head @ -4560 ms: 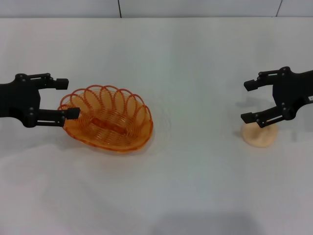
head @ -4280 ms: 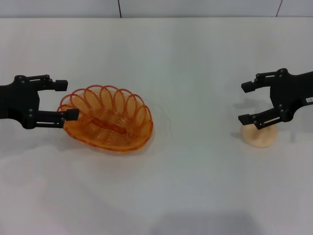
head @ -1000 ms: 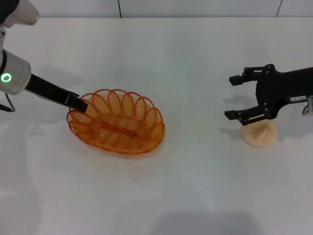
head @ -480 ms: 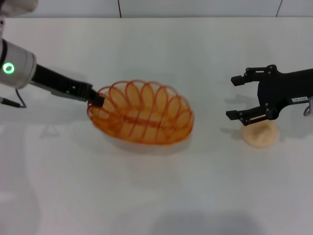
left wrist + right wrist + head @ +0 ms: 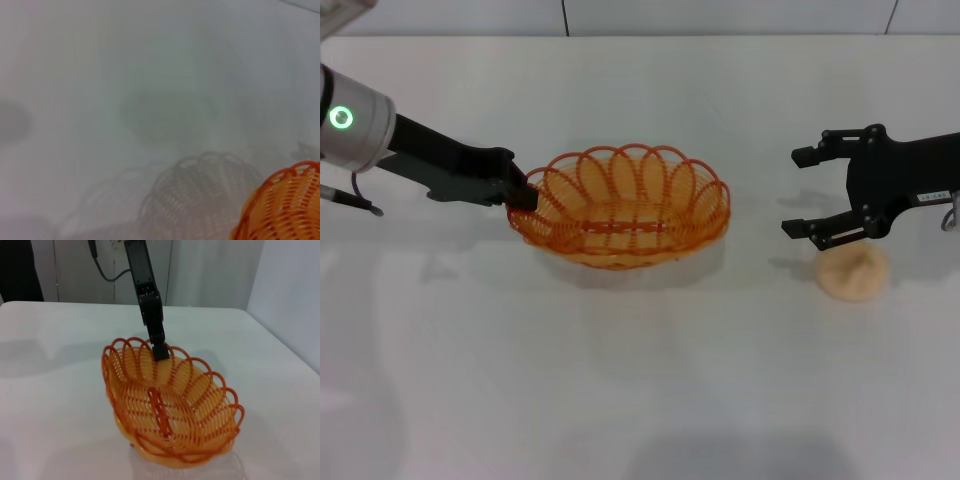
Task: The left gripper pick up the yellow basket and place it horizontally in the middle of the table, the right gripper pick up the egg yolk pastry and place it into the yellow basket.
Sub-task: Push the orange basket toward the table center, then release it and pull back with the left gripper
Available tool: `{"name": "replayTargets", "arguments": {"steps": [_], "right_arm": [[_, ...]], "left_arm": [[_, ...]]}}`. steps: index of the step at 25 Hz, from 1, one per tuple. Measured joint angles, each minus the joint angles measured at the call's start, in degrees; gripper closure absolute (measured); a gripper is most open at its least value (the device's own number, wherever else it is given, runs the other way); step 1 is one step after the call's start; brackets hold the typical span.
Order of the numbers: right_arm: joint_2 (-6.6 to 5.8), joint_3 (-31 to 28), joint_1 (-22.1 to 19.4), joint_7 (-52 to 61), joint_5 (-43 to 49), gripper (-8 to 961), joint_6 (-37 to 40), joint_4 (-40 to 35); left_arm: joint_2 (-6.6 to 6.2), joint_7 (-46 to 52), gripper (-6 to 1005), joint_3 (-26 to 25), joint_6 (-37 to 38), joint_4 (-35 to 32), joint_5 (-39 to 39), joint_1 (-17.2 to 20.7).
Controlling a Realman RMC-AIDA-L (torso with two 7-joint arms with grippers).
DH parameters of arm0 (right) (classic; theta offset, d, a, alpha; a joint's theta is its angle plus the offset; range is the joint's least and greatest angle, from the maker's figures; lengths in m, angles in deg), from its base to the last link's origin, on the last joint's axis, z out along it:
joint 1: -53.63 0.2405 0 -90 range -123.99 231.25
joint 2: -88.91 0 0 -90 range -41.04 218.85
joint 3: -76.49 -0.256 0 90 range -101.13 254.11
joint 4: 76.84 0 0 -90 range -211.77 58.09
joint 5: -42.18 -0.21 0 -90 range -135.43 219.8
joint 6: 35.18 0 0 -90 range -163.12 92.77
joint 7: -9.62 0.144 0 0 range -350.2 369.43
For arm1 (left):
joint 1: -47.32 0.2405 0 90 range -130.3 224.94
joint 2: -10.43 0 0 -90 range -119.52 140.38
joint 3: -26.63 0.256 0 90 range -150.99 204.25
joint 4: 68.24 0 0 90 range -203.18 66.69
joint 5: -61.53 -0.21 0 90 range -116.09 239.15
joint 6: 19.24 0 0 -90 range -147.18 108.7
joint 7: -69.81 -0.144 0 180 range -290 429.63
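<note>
The yellow basket (image 5: 625,208) is an oval orange-yellow wire basket, held just above the white table (image 5: 640,380) near its middle, long side across. My left gripper (image 5: 523,196) is shut on the basket's left rim. The basket also shows in the right wrist view (image 5: 172,407) with the left gripper (image 5: 160,351) clamped on its far rim, and a corner of it shows in the left wrist view (image 5: 285,207). The egg yolk pastry (image 5: 852,272), a small beige bun, lies on the table at the right. My right gripper (image 5: 803,192) is open, just above and left of the pastry.
The table's far edge meets a grey wall (image 5: 720,15) at the back. The basket casts a shadow on the table (image 5: 200,195) in the left wrist view.
My left gripper closed on the basket's left rim, lifted it and carried it right toward the table's middle, turning it level. The right gripper shifted slightly left, staying open above the pastry.
</note>
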Motion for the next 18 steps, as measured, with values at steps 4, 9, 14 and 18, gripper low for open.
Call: {"name": "replayTargets", "arguments": {"steps": [4, 9, 14, 18], "right_arm": [[-0.02, -0.2, -0.1, -0.5, 0.0, 85, -0.3, 0.0], [-0.04, -0.2, -0.2, -1.1, -0.1, 85, -0.3, 0.0], [-0.2, -0.2, -0.4, -1.1, -0.2, 84, -0.2, 0.0], [-0.29, -0.2, -0.7, -1.1, -0.5, 84, -0.2, 0.0]], "left_arm": [[0.51, 3.8, 926, 2.8, -1.4, 0.1, -1.1, -0.9], [1.68, 6.4, 927, 6.2, -5.7, 1.4, -1.1, -1.4], [3.31, 8.3, 927, 8.6, -9.6, 3.1, -0.7, -2.4], [3.4, 10.7, 928, 12.5, -12.2, 5.0, -0.3, -3.0]]}}
